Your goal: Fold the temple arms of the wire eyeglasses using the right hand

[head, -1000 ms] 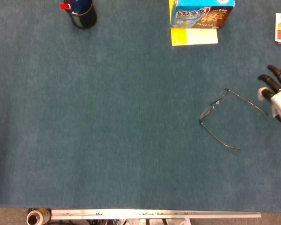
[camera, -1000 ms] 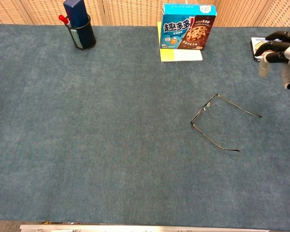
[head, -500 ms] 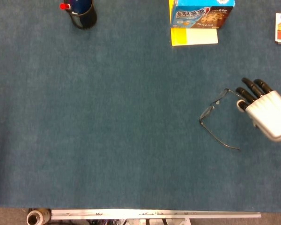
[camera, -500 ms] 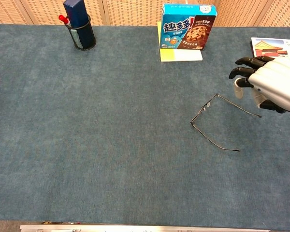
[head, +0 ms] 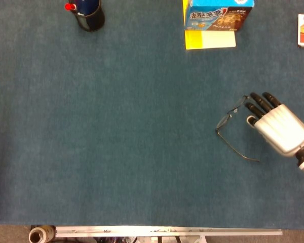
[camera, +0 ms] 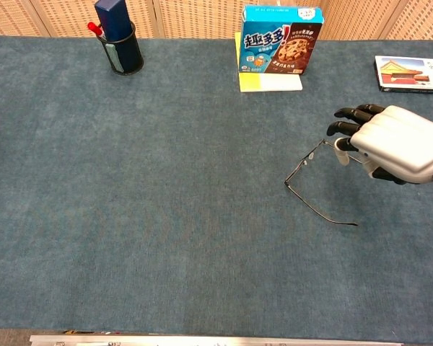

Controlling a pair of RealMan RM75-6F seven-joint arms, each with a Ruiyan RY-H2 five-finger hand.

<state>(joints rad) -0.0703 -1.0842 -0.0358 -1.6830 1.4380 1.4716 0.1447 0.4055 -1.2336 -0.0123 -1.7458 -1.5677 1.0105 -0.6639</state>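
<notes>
The glasses (head: 232, 126) are lying open toward the right edge of the table (head: 116, 126), both arms splayed. The right hand (head: 276, 124) is hovering over the far arm, fingers (camera: 350, 114) loosely extended and grasping nothing. The frame is light and thin, so a push landing off the hinge is likely to slide the whole pair rather than fold the arm.

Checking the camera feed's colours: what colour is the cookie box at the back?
Mostly light blue, the cookie box has a dark brown panel; chest view shows it best.
</notes>
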